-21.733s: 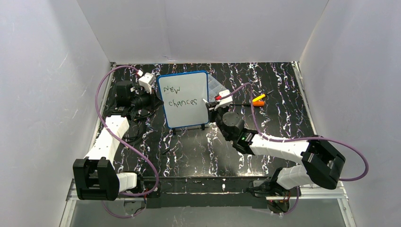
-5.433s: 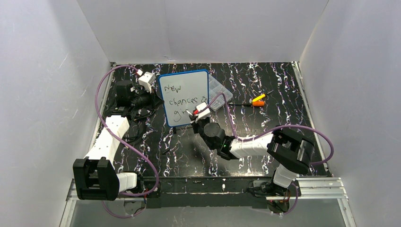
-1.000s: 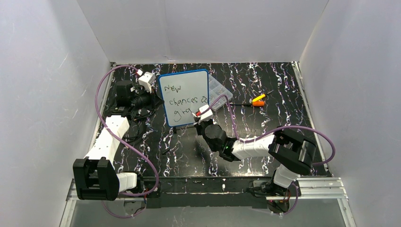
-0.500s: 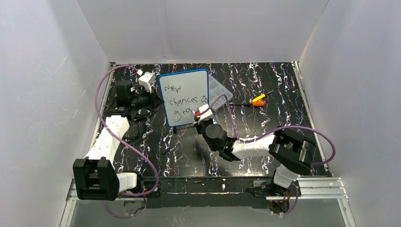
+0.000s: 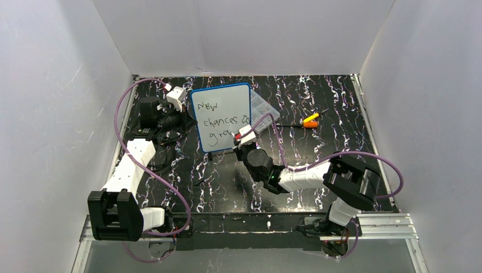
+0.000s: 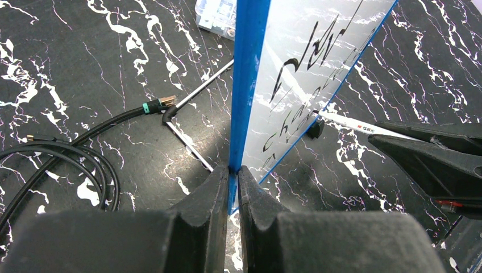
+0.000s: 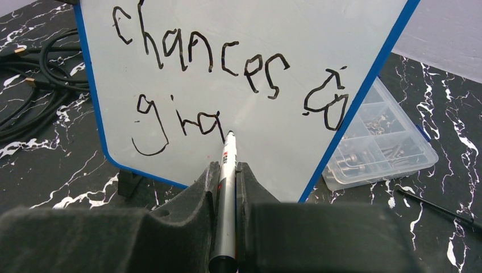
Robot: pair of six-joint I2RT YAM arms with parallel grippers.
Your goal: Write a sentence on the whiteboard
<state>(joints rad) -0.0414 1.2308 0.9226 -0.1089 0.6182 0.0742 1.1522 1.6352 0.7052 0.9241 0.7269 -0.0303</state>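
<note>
Right wrist view: the right gripper [image 7: 227,169] is clamping a marker [image 7: 228,152] between closed fingers. Its tip is seemingly touching the whiteboard [image 7: 273,131] straight ahead of the fingertips, just past the third line of the sentence [image 7: 196,54]. In the left wrist view, the left gripper [image 6: 233,170] is pinching the board's blue edge between shut fingers, holding it upright. I'd judge that too hard a push could be twisting the board in that thin grip, or smearing the fresh letters.
</note>
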